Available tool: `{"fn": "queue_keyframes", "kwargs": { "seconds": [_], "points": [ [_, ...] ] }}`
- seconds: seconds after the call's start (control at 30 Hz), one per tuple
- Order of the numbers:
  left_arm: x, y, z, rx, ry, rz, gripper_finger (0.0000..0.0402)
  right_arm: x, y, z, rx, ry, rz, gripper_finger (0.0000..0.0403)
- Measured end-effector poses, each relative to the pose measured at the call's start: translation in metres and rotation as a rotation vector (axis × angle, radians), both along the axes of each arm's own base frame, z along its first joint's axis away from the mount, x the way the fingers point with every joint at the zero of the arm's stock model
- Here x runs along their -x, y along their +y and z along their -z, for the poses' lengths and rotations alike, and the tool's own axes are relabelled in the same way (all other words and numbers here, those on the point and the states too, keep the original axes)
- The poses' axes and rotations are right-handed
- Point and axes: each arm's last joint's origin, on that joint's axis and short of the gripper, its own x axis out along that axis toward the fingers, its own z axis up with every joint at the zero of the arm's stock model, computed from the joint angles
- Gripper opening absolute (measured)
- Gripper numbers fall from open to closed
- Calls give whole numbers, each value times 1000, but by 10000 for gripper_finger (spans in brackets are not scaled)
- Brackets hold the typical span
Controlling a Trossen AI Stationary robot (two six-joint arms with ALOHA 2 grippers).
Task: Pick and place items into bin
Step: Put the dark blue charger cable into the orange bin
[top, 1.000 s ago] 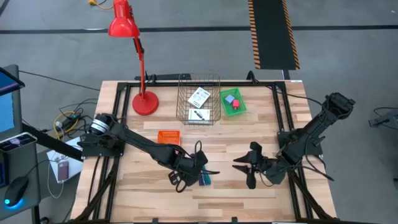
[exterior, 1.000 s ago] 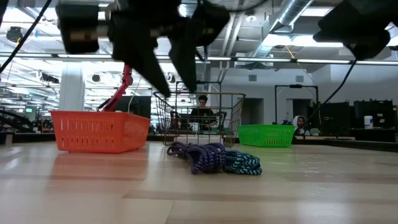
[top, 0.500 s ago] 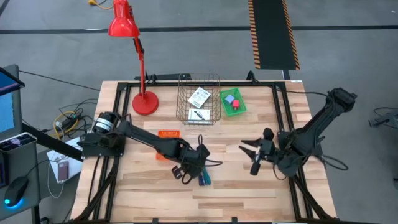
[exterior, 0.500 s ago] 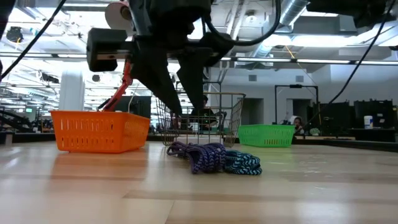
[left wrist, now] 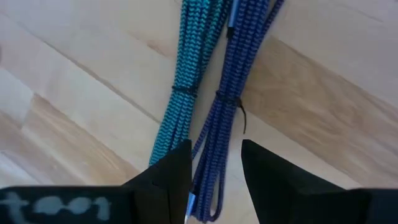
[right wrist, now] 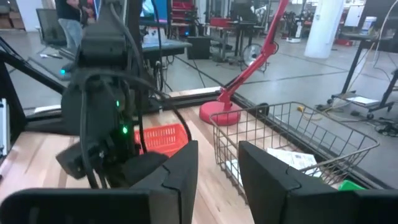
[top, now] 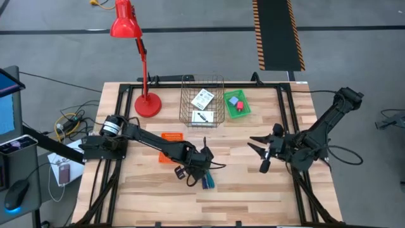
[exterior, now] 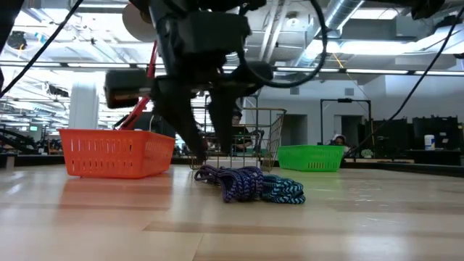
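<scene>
- Two bundled braided cords, one teal and one dark blue, lie side by side on my light wooden table, toward its front middle.
- My left gripper hangs just over them, fingers apart, straddling the blue cord.
- Behind stand the wire basket holding white cards, an orange bin and a green bin.
- My right gripper waits open, well apart.

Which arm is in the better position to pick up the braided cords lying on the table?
The left. Its gripper hangs open directly over the blue cord bundle and teal cord bundle; the right gripper waits open, farther away.
</scene>
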Motion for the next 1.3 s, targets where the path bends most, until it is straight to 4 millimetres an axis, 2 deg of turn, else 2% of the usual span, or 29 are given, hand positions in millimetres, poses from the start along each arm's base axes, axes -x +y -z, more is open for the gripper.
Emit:
{"fn": "queue_keyframes", "kwargs": {
  "seconds": [0.27, 0.5, 0.6, 0.73, 0.8, 0.97, 1.13, 1.3],
  "points": [
    [-6, -2, 18, -13, 33, 35, 130, 3, -2, 0, 13, 15, -12, 108],
    [-7, -2, 23, -25, 35, 70, 127, 2, -2, 0, 13, 22, -25, 108],
    [-7, -2, 23, -33, 36, 80, 101, 2, -2, 0, 12, 21, -25, 108],
    [-7, -4, 23, -51, 34, 88, 27, 2, -2, 0, 12, 21, -25, 108],
    [-6, -7, 23, -76, 32, 87, 14, 2, -2, 0, 12, 21, -25, 108],
    [-6, -18, 5, -206, 45, 66, 11, 2, -2, 0, 11, 21, -26, 108],
    [-5, -27, -25, -328, 70, 18, 6, 2, -2, 0, 10, 21, -26, 108],
    [7, -26, -55, -416, 196, -43, 3, 2, -2, 0, 4, 18, -25, 108]
  ]
}}
